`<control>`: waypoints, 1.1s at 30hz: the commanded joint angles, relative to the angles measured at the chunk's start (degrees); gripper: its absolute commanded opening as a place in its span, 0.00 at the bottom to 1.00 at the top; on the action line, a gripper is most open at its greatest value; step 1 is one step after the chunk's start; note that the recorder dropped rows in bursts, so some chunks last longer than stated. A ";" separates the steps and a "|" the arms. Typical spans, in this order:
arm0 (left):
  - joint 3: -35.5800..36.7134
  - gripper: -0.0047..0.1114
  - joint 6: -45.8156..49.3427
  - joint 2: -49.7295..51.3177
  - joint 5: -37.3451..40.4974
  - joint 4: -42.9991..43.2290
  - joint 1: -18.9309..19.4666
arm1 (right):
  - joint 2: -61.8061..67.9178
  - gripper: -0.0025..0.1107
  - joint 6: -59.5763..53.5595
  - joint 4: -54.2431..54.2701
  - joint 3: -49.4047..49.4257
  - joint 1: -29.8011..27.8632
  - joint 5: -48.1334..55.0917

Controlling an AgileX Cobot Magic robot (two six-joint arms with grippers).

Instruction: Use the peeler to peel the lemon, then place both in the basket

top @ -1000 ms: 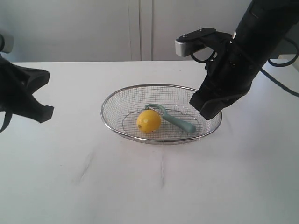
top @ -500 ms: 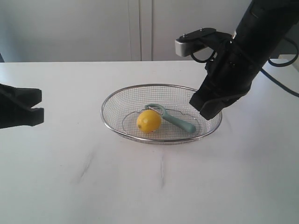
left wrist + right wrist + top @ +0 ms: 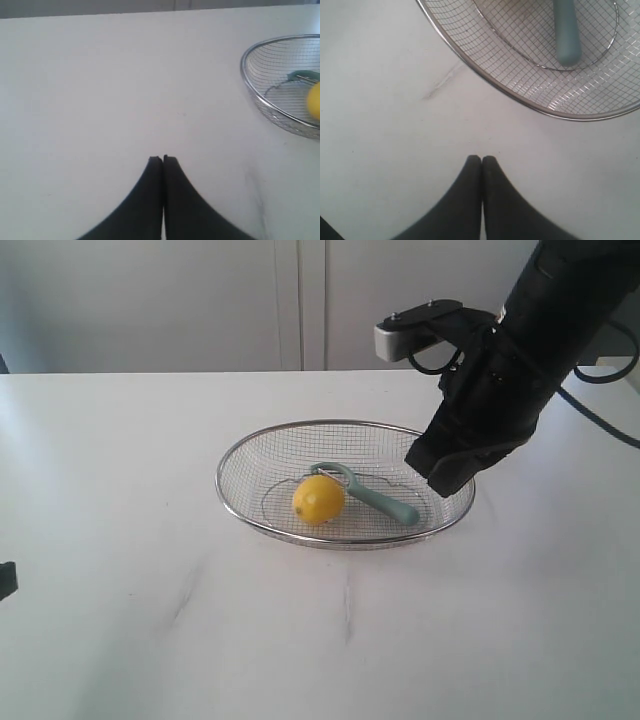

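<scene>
The yellow lemon (image 3: 319,499) lies inside the silver wire basket (image 3: 236,456) near the table's middle. Beside it in the basket rests the teal peeler (image 3: 372,497), its head touching the lemon. In the left wrist view the basket's rim (image 3: 248,84), the lemon (image 3: 314,101) and a bit of the peeler (image 3: 303,76) show at the edge. My left gripper (image 3: 163,159) is shut and empty over bare table, far from the basket. My right gripper (image 3: 481,159) is also shut and empty, just outside the basket's rim (image 3: 470,66), with the peeler's handle (image 3: 566,35) inside. In the exterior view the right gripper (image 3: 440,472) hangs over the basket's right edge.
The white table (image 3: 150,630) surrounds the basket. A pale wall with cabinet panels (image 3: 300,300) stands behind the table. A small dark bit of the left arm (image 3: 5,580) shows at the left edge. The right arm's black body (image 3: 520,350) rises above the basket's right side.
The left arm has withdrawn down and to the left, almost out of the exterior view. The right arm, the lemon, the peeler and the basket have not moved.
</scene>
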 commanded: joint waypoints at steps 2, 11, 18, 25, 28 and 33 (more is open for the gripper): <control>4.11 0.05 -0.46 -4.88 -1.62 -1.13 2.78 | -0.54 0.02 0.22 -0.27 0.18 -0.06 0.12; 11.34 0.05 -0.46 -13.02 -1.36 -1.63 7.10 | -0.54 0.02 0.22 -0.27 0.18 -0.06 0.12; 12.87 0.05 2.04 -20.44 3.03 -2.35 8.10 | -0.54 0.02 0.22 -0.27 0.18 -0.06 0.12; 12.87 0.05 4.01 -26.82 8.82 -2.35 11.61 | -0.54 0.02 0.22 -0.27 0.18 -0.06 0.12; 12.87 0.05 4.31 -29.16 11.55 -2.35 13.32 | -0.54 0.02 0.22 -0.27 0.18 -0.06 0.12; 12.87 0.05 4.31 -33.09 16.75 -2.35 15.60 | -0.54 0.02 0.22 -0.27 0.18 -0.06 0.12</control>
